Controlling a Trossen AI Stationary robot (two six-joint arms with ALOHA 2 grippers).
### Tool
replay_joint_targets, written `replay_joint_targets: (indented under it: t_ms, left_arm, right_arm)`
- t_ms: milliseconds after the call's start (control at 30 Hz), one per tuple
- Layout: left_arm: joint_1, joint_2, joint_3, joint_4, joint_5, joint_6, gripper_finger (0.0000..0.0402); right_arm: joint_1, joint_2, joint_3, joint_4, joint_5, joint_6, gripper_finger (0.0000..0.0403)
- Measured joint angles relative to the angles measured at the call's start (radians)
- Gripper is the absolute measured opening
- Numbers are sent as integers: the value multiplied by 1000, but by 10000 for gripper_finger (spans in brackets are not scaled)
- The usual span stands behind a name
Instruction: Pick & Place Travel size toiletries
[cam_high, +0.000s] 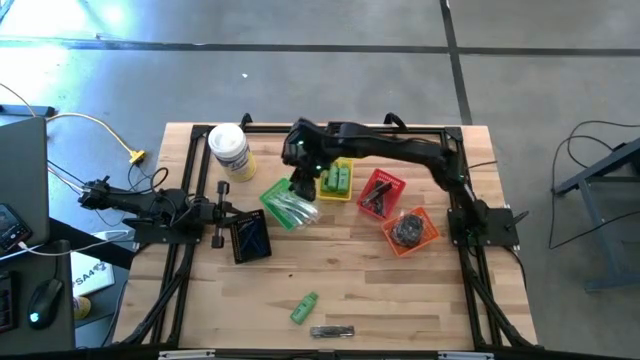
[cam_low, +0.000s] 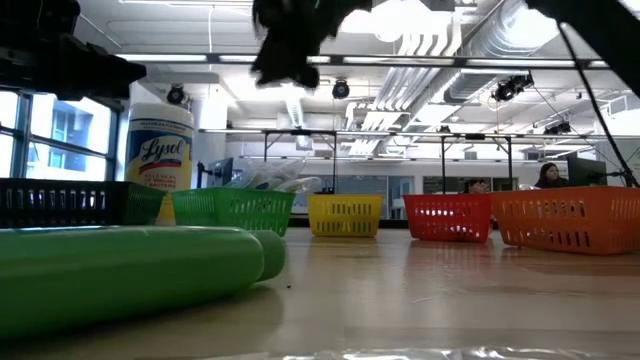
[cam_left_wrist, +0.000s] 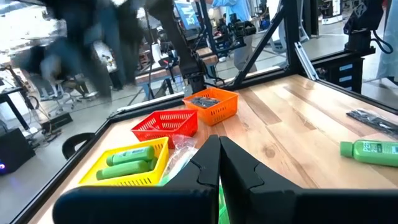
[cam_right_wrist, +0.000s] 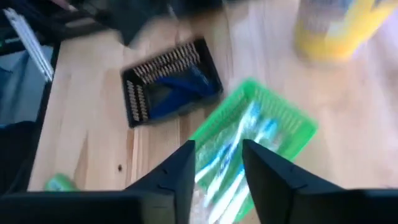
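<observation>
Left gripper (cam_high: 222, 212), clenched on nothing, waits at the worktop's (cam_high: 400, 300) left edge by the black basket (cam_high: 249, 238). Right gripper (cam_high: 300, 187) hangs above the green basket (cam_high: 285, 205) of clear-wrapped pieces (cam_right_wrist: 233, 155), fingers apart and empty. On the near worktop lie a green bottle (cam_high: 304, 308) and, just beside it, a wrapped silvery piece (cam_high: 331, 331). The bottle looks light, stiff and apt to roll; best pinched across its middle. The wrapper looks slippery, crinkly.
</observation>
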Motion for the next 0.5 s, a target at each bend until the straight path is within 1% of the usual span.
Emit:
replay_joint_targets:
  t_ms: [33, 100, 200, 300, 400, 500]
  left_arm:
    - [0, 0, 0, 0, 0, 0, 0]
    - [0, 0, 0, 1, 0, 1, 0]
    - [0, 0, 0, 5, -5, 1, 0]
    - [0, 0, 0, 6, -8, 0, 0]
    - [0, 0, 0, 5, -9, 0, 0]
    - [0, 0, 0, 5, -9, 0, 0]
  right_arm:
    - [11, -31, 0, -2, 31, -20, 119]
    - [24, -92, 0, -19, 51, -51, 96]
    - [39, -177, 0, -26, 48, -77, 56]
    - [46, -257, 0, -37, 18, -79, 16]
    - [50, -336, 0, -48, 16, -75, 8]
    - [64, -421, -12, -56, 67, -78, 5]
